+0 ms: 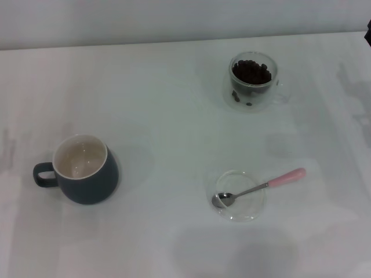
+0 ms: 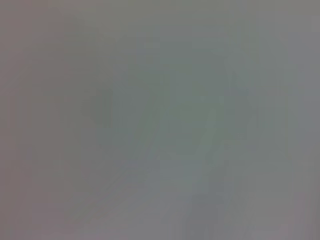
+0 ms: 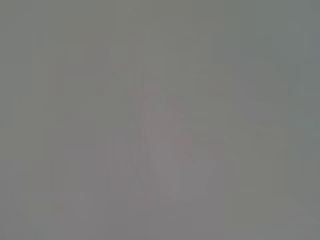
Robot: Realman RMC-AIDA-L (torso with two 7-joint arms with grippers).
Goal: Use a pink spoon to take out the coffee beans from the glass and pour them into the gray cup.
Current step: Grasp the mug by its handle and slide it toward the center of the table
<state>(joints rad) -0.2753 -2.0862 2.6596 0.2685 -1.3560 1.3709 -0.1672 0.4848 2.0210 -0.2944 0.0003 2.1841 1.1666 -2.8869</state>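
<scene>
In the head view, the pink spoon lies with its metal bowl in a flat clear glass dish at the front right, its pink handle pointing right and away. The glass holding the coffee beans stands at the back right. The gray cup, with a cream inside, stands at the front left, handle to the left. It looks to have nothing in it. Neither gripper shows in the head view. Both wrist views show only a blank grey field.
The white table ends at a back edge near the top of the head view. A dark object pokes in at the far right edge.
</scene>
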